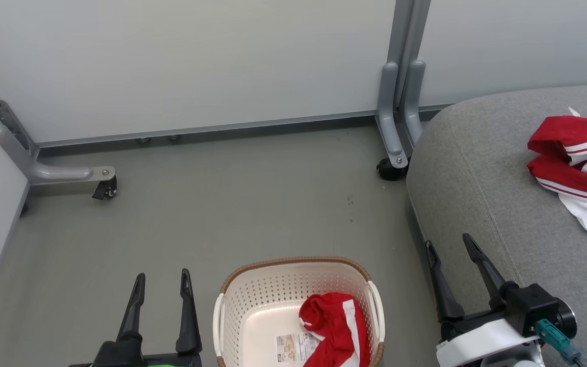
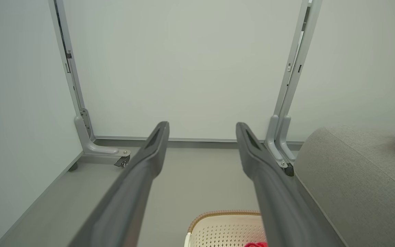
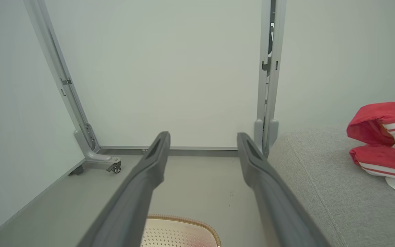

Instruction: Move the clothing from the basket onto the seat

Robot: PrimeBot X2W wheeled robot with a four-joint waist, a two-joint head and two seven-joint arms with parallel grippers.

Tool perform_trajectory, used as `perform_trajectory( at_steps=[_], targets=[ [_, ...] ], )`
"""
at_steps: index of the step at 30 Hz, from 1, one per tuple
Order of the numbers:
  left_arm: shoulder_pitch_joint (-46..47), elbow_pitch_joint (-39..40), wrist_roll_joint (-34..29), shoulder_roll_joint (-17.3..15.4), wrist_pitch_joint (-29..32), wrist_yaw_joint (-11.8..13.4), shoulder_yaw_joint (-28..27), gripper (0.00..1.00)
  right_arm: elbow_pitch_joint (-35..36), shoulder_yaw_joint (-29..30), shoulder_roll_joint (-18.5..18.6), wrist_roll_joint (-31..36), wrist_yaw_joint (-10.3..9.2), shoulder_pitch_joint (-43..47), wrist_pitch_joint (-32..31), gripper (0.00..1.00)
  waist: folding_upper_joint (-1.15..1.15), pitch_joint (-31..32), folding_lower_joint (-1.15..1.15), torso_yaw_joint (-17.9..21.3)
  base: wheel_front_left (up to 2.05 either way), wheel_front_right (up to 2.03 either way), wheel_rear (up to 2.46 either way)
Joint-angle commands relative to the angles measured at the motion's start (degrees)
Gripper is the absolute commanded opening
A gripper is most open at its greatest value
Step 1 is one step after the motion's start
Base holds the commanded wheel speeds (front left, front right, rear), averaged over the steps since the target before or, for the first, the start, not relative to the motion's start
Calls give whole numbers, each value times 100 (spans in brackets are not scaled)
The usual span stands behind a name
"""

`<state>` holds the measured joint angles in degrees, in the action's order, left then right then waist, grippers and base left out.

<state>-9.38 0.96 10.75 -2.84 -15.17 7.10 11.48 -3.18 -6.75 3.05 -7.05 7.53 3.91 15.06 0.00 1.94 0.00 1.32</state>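
Left claw (image 1: 163, 273) and right claw (image 1: 447, 240) were both spread, empty. Red garment (image 1: 331, 321) lay in basket (image 1: 293, 260) between them, behind their tips; second garment (image 1: 574, 163) on seat (image 1: 477, 178), right of right claw. Risk: shallow pinch could slip off fabric, or a claw could catch basket wall and drag it.

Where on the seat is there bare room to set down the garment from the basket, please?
The seat is bare from its rounded corner beside the partition foot across to the red garment lying on it; only that patch is crowded. The floor between basket and partition is bare too.
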Motion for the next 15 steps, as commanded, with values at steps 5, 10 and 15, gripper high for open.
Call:
perform_trajectory(
  at_steps=[5, 10, 15],
  targets=[
    [-55, -13, 51, -10, 3, 33, 10, 100, 47, 7, 10, -30, -8, 59, 18, 100, 0, 2, 0, -21, 0, 0, 0],
    [-76, -20, 76, -9, 3, 3, -8, 100, 63, -9, 8, -31, -8, 75, 18, 100, 0, 10, 0, -20, 0, 0, 0],
    [-94, -38, 50, -9, 3, -15, -7, 100, 81, -20, 7, -37, -8, 77, 18, 100, 0, 10, 0, -14, 0, 0, 0]
  ],
)
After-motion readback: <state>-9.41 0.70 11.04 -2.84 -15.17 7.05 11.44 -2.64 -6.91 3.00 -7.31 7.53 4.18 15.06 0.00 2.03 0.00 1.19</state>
